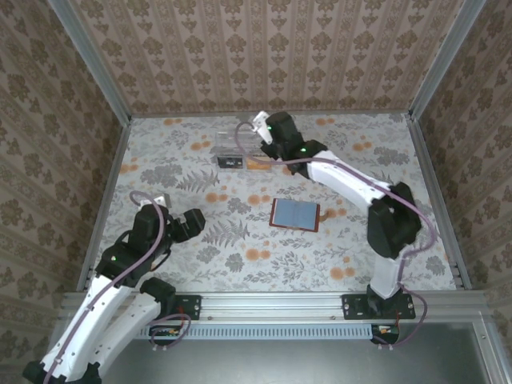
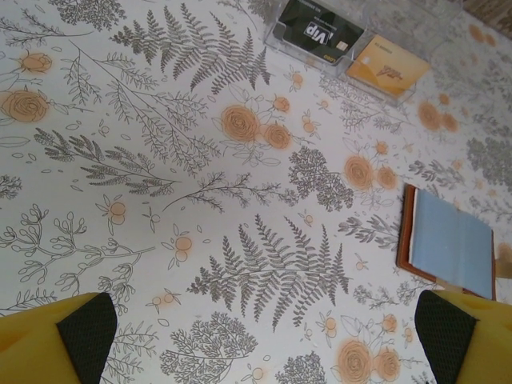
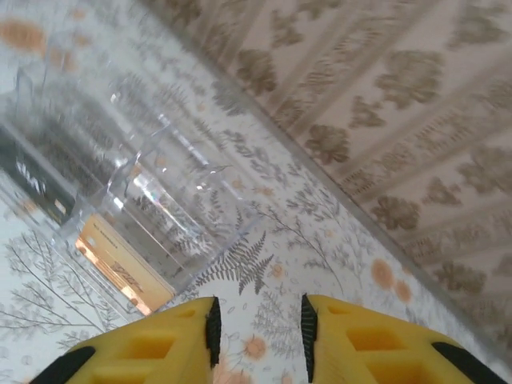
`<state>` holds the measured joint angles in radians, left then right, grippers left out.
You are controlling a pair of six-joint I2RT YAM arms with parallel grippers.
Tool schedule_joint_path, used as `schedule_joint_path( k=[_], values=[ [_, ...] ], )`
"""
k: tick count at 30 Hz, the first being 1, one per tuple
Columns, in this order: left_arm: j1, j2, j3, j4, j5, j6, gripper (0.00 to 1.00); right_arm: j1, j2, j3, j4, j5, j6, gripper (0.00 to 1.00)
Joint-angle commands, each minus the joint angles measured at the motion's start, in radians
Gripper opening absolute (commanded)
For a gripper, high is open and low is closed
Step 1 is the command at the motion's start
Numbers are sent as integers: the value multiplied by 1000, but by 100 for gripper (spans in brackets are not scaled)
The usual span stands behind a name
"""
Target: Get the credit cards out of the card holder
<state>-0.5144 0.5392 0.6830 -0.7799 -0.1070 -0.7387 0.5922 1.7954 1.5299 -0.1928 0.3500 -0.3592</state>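
Card holder (image 1: 294, 214) lies open mid-surface; a black card (image 2: 316, 28) and an orange card (image 2: 388, 68) sit in the clear box (image 1: 226, 144). My right jaws hover there, slightly parted and empty; my left jaws are wide open and empty. Drop-off looks finished; next I'd check the holder for leftovers.

Soft, bright, even light leaves only faint shadows on the counter (image 1: 240, 264), the card holder (image 2: 452, 244) is sharp in the left wrist view, but the right wrist view is blurred, with glare on the clear box (image 3: 172, 192).
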Motion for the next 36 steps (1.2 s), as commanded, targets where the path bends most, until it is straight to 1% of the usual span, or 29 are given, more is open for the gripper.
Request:
schedule_joint_path(
  k=[1, 4, 5, 7, 8, 9, 10, 13, 16, 19, 21, 23, 24, 26, 29, 30, 31, 32, 34, 36],
  values=[
    [11, 27, 31, 20, 12, 43, 100, -19, -157, -152, 66, -9, 239, 41],
    [13, 61, 28, 51, 22, 57, 100, -40, -314, -319, 110, -30, 366, 56],
    [13, 75, 28, 62, 27, 60, 100, -52, -366, -373, 116, -40, 413, 63],
    [16, 103, 27, 81, 34, 65, 100, -78, -474, -460, 114, -82, 492, 73],
    [16, 120, 29, 89, 35, 66, 100, -92, -523, -506, 106, -94, 535, 82],
    [17, 135, 28, 96, 30, 66, 100, -105, -574, -549, 96, -99, 573, 87],
    [18, 147, 27, 104, 21, 64, 100, -115, -616, -591, 89, -97, 604, 100],
    [20, 188, 20, 126, -31, 53, 100, -145, -751, -745, 116, -73, 645, 100],
    [23, 226, 26, 125, -148, 11, 100, -152, -865, -900, 177, 53, 649, 100],
    [28, 276, 52, 94, -345, -37, 100, -158, -946, -1025, 248, 181, 626, 100],
    [36, 307, 61, 101, -441, -57, 100, -162, -975, -1076, 296, 251, 602, 100],
    [41, 333, 57, 152, -517, -58, 100, -171, -988, -1109, 347, 287, 572, 100],
    [42, 342, 51, 188, -555, -46, 100, -181, -985, -1123, 378, 294, 543, 100],
    [42, 367, 35, 279, -627, 21, 100, -209, -969, -1133, 409, 303, 526, 100],
    [50, 429, 39, 411, -716, 211, 100, -285, -913, -1131, 439, 277, 510, 100],
    [51, 462, 33, 463, -736, 279, 100, -316, -885, -1128, 448, 257, 521, 100],
    [93, 491, 18, 534, -729, 360, 100, -344, -855, -1129, 474, 246, 525, 100],
    [113, 518, 7, 585, -709, 415, 100, -362, -822, -1132, 505, 247, 526, 100],
    [180, 581, -18, 689, -636, 513, 100, -398, -739, -1132, 580, 255, 523, 100],
    [256, 639, -35, 749, -545, 544, 100, -418, -647, -1115, 629, 263, 523, 100]
  ],
)
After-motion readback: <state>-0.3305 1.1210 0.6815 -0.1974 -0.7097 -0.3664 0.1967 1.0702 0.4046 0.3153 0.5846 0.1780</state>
